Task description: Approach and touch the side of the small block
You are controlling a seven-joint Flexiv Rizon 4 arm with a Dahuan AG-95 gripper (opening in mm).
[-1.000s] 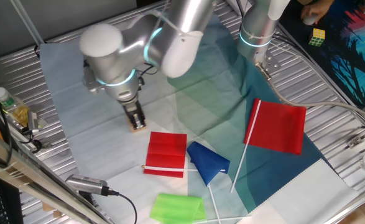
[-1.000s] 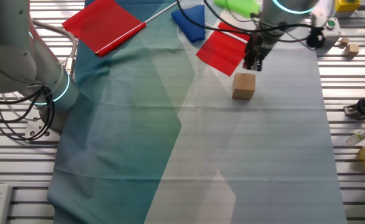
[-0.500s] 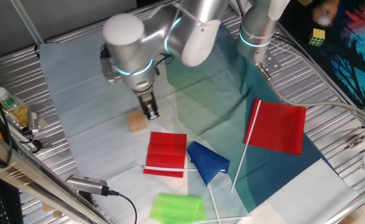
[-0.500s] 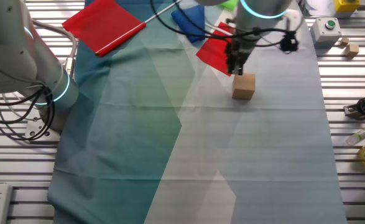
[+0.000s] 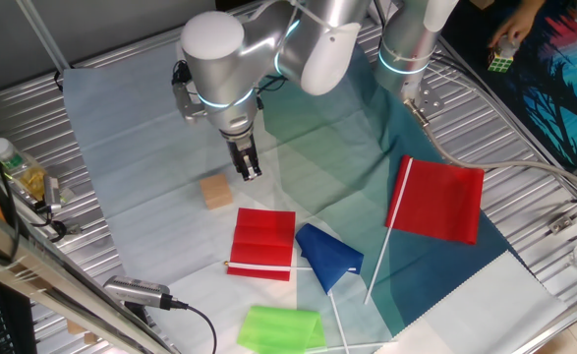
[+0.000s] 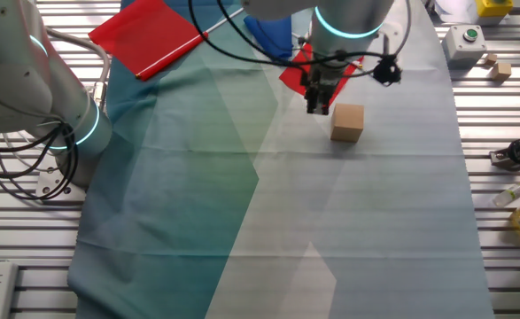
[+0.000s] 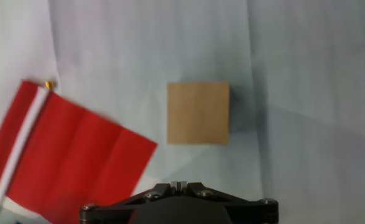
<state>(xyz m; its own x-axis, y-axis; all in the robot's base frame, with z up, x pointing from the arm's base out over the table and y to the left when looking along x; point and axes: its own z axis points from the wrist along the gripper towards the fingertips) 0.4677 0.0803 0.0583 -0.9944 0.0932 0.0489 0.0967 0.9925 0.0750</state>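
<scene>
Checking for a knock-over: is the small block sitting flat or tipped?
Flat: the small block shows a square top face in the hand view and rests level on the cloth.

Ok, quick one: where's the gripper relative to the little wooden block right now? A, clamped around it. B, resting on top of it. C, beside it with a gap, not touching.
C: the gripper hangs beside the wooden block, with bare cloth between them.

Plain tan small block (image 7: pixel 198 113), red folded flag (image 7: pixel 76 155) with white stick, pale blue-grey cloth (image 7: pixel 313 93).
</scene>
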